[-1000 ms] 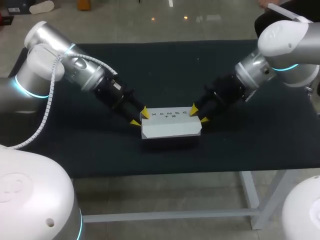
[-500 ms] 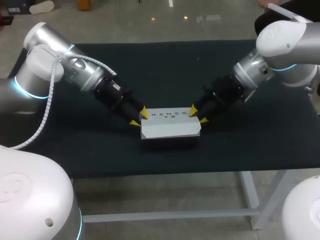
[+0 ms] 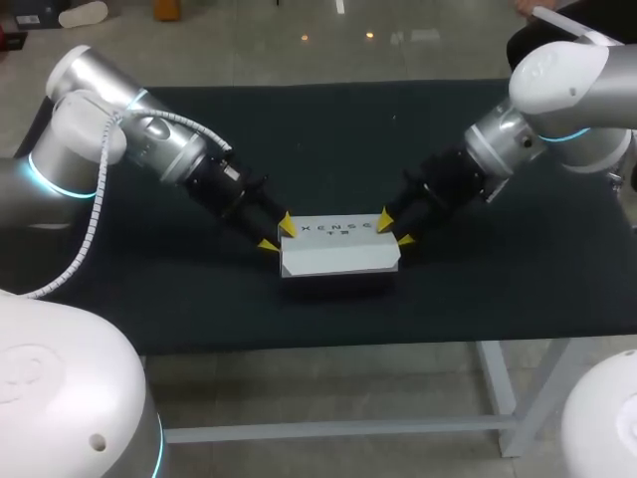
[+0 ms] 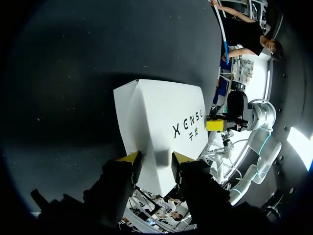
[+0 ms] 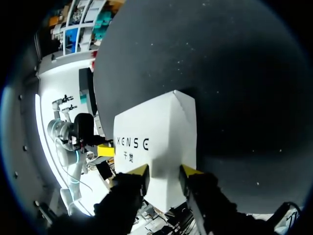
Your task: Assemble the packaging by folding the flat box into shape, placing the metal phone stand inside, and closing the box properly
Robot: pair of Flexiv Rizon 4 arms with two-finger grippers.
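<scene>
A white box (image 3: 338, 249) with dark lettering on top lies folded and closed near the middle of the black table. My left gripper (image 3: 277, 234) stands at the box's left end and my right gripper (image 3: 394, 229) at its right end. In the left wrist view the left gripper (image 4: 156, 159) is part shut, with one yellow tip on each side of the end of the box (image 4: 161, 117). In the right wrist view the right gripper (image 5: 164, 171) is part shut in the same way on the other end of the box (image 5: 156, 142). Each clamps the box from two sides. No phone stand shows.
The black table top (image 3: 328, 129) stretches bare behind the box and to both sides. Its front edge (image 3: 328, 349) runs a short way in front of the box.
</scene>
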